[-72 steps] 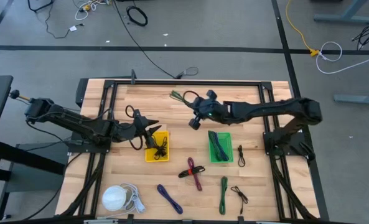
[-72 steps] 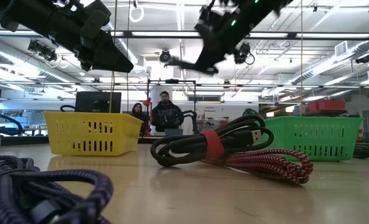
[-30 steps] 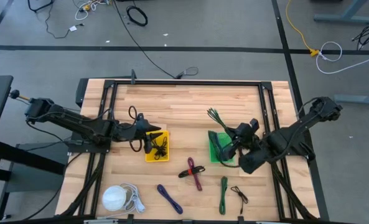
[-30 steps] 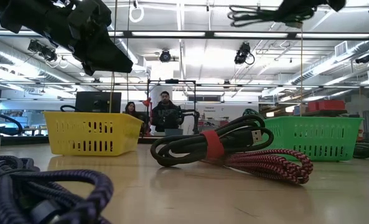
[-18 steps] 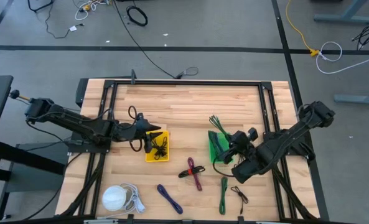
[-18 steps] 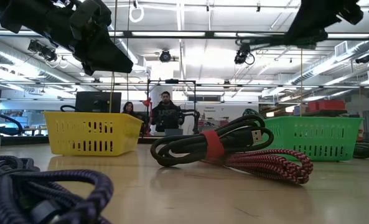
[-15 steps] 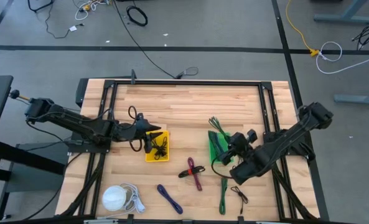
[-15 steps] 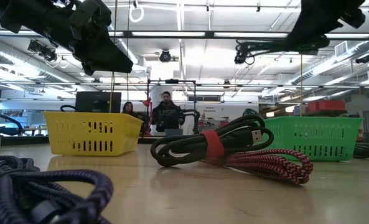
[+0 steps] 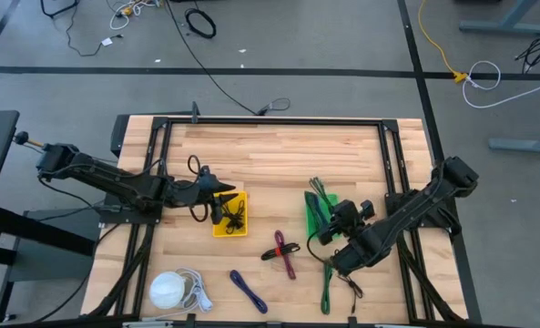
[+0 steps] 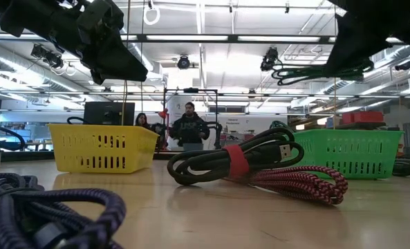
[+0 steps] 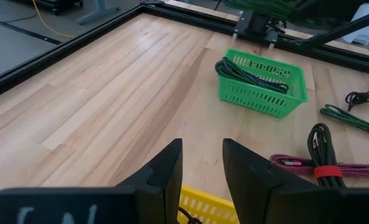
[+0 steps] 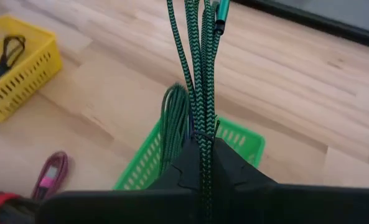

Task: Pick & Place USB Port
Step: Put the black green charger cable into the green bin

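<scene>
- My right fingers (image 12: 203,163) are clamped tight on a green braided cable (image 12: 200,68); its loops and green plug stick out ahead of them in my right wrist view.
- From overhead, my right fingers (image 9: 335,219) hang over the near edge of the green basket (image 9: 310,225), with the cable bundle fanning out across the basket's far end.
- The green basket already holds a darker coiled cable (image 11: 251,73), so I judge the step in hand is releasing this green one in beside it.
- To do it well, I should bring the bundle over the middle of the basket before letting go, since the loops reach past my fingers and could drape over the rim.
- Lowering until the hanging loops sit inside the walls seems wiser than dropping from height; a springy coil may bounce out or tip the light basket.
- I should part my fingers fully and lift straight up, so the braid does not snag on them and come back out.
- My left fingers (image 11: 200,163) stand a little apart and hold nothing; that arm waits above the yellow basket (image 9: 236,227), which has a black cable (image 9: 233,213) inside.
- On the bench (image 9: 260,155), outside the baskets, I see a red-and-black cable bundle (image 9: 281,251), a purple cable (image 9: 249,291), another green cable (image 9: 327,282), a small black cable (image 9: 351,286) and a white one with a round plug (image 9: 171,291), so I judge plenty of sorting remains.
- People (image 10: 189,128) stand in the room well beyond the bench.
</scene>
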`<action>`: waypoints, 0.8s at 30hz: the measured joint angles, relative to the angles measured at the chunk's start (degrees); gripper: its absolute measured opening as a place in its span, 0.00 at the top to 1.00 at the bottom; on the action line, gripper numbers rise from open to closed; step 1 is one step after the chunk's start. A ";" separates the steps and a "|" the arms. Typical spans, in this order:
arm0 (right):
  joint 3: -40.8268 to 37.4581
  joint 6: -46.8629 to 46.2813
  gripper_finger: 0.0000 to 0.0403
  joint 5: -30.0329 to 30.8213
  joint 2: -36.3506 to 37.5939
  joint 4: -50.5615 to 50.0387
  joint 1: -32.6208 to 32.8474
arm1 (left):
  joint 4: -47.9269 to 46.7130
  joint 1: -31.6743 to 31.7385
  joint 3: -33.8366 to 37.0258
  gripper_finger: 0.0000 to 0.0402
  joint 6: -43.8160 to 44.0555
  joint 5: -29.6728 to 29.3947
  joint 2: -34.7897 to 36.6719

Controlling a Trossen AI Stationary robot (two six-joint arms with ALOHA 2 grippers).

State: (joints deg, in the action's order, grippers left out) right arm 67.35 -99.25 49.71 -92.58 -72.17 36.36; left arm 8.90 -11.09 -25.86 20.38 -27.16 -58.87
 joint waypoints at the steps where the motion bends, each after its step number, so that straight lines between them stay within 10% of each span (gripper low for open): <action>1: 0.00 -0.45 0.98 -0.56 -0.60 -0.02 -0.06 | -0.10 0.00 0.01 0.70 0.00 0.00 0.00; 24: -5.77 -5.13 0.98 -4.15 -5.11 6.95 -0.31 | -0.30 -1.70 0.01 0.70 0.04 1.11 0.00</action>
State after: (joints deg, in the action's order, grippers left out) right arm 61.58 -104.38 45.55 -97.69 -65.21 36.05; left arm 8.60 -12.79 -25.85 20.43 -26.04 -58.87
